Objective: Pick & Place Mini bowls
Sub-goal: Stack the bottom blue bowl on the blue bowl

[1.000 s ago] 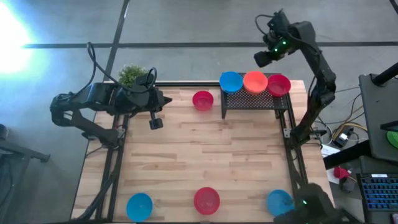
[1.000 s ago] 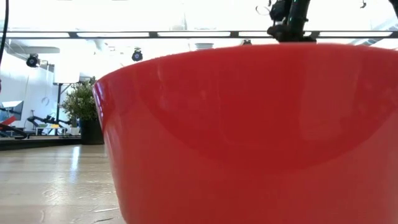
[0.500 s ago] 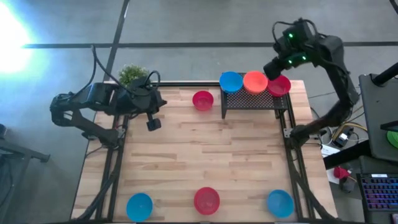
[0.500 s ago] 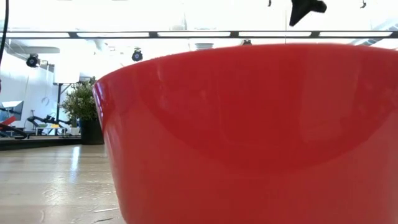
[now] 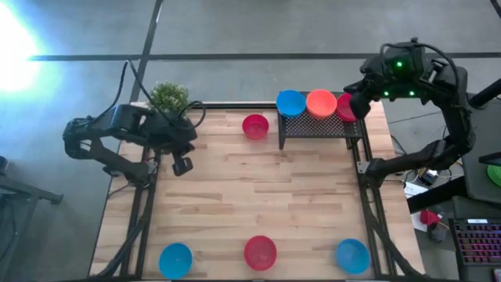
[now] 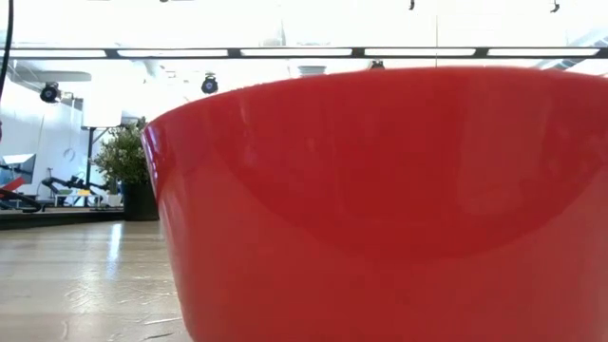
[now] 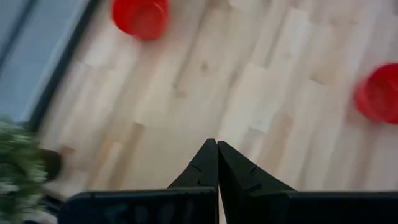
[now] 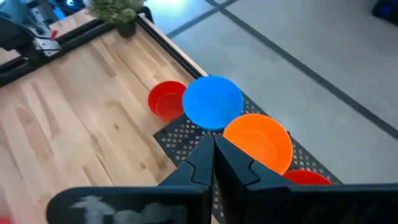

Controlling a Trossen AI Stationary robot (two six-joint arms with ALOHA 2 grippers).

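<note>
Three mini bowls sit in a row on a black mesh rack (image 5: 317, 125) at the far edge of the wooden table (image 5: 250, 196): a blue bowl (image 5: 290, 103), an orange bowl (image 5: 321, 103) touching it, and a red bowl (image 5: 345, 106) at the right end, partly covered by the right arm. A fourth, another red bowl (image 5: 255, 125), stands on the table just left of the rack. Along the near edge three more lie well apart — a blue bowl (image 5: 175, 259) at the left, a red bowl (image 5: 260, 251) in the middle, a blue bowl (image 5: 352, 254) at the right. The middle red one fills nearly the whole low view (image 6: 380, 209). The right gripper (image 5: 362, 100) hangs over the rack's right end beside the red bowl there; in its wrist view the two dark fingers (image 8: 211, 158) press tip to tip with nothing between them, the blue and orange bowls just beyond. The left gripper (image 5: 182, 165) hovers over the table's left edge, near a small green potted plant (image 5: 168, 95) — its fingers (image 7: 214, 165) likewise meet at the tips, empty, above bare wood.
</note>
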